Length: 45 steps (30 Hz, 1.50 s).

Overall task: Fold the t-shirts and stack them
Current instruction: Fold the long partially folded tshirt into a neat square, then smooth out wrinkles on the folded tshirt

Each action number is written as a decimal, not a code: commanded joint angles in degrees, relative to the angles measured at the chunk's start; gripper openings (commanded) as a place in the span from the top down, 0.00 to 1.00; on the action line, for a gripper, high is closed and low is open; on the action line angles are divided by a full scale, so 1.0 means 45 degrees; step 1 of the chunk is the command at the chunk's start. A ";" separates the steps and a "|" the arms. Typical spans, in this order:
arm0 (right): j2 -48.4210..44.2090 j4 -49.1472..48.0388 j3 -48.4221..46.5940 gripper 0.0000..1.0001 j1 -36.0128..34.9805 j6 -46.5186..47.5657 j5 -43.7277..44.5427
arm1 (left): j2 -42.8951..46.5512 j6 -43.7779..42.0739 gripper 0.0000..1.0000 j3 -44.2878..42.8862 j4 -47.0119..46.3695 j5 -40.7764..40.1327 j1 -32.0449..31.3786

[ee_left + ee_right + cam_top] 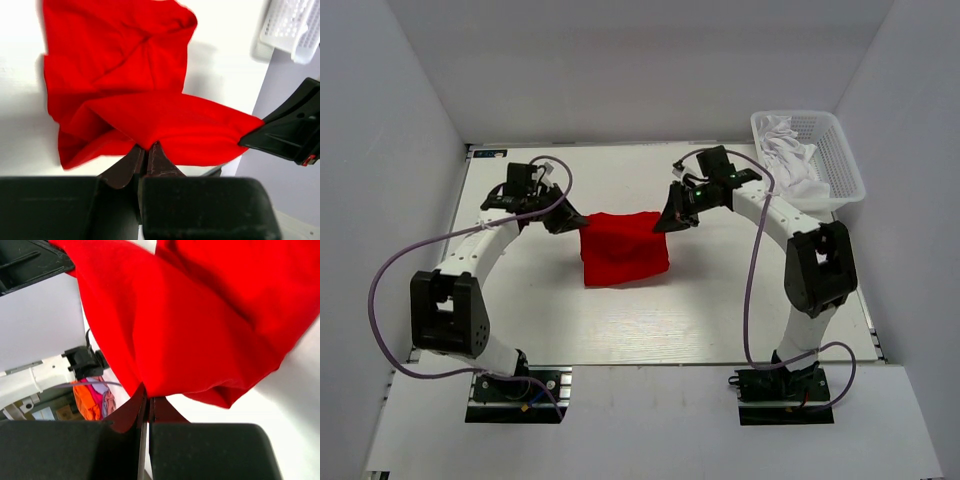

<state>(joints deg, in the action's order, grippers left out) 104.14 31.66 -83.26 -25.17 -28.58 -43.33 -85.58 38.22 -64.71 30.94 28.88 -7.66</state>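
Observation:
A red t-shirt point(623, 250) lies partly folded on the white table point(620, 330), its far edge lifted between the two grippers. My left gripper point(570, 220) is shut on the shirt's far left corner; in the left wrist view the cloth point(150, 100) is pinched at my closed fingertips point(146, 148). My right gripper point(665, 222) is shut on the far right corner; the right wrist view shows the red cloth point(200, 325) clamped at the tips point(149, 399). The right gripper also shows in the left wrist view point(290, 135).
A white plastic basket point(840, 150) with white t-shirts point(790, 150) stands at the table's far right corner. White walls enclose the table on three sides. Purple cables loop from both arms. Coloured cloth point(92, 397) shows beyond the table in the right wrist view.

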 commanded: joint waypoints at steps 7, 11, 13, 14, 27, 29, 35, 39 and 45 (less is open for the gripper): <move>0.2012 -0.1235 -0.1944 1.00 0.0534 -0.0193 0.0020 | -0.1567 0.0257 1.00 -0.1557 -0.0781 -0.0500 0.0062; 0.2814 -0.1585 -0.2707 1.00 0.0690 -0.0387 0.0136 | -0.2076 0.0394 1.00 -0.2084 -0.0781 -0.1183 0.0062; 0.3380 -0.1974 -0.3176 0.88 0.0710 -0.0485 0.0273 | -0.2524 0.0510 0.88 -0.2455 -0.0606 -0.1729 0.0062; 0.3536 -0.2016 -0.3312 0.85 0.0768 -0.0485 0.0390 | -0.2660 0.0511 0.72 -0.2631 -0.0451 -0.2118 0.0178; 0.2584 -0.1174 -0.3863 0.10 0.0847 0.0609 0.1446 | -0.2527 -0.0016 0.00 -0.3787 -0.0076 -0.2280 -0.0114; 0.1646 -0.1854 -0.2477 0.10 0.0769 0.0473 0.1019 | -0.2136 -0.0016 0.00 -0.2854 -0.0993 -0.1385 -0.0114; 0.0511 -0.2582 -0.0796 0.10 0.0106 0.0394 0.0060 | -0.2017 0.0394 0.00 -0.1853 -0.1991 -0.0736 -0.0348; 0.0998 -0.3654 0.0064 0.10 -0.0655 -0.0367 -0.0819 | -0.2308 0.0842 0.00 -0.1286 -0.2870 0.0278 -0.0835; 0.1662 -0.5197 0.1644 0.10 -0.1146 -0.1383 -0.1250 | -0.2564 0.0960 0.00 0.0118 -0.2872 0.0243 -0.1441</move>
<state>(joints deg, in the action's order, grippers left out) 110.34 13.28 -78.87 -30.26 -31.92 -46.52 -97.23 42.00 -67.18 18.90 28.47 -13.04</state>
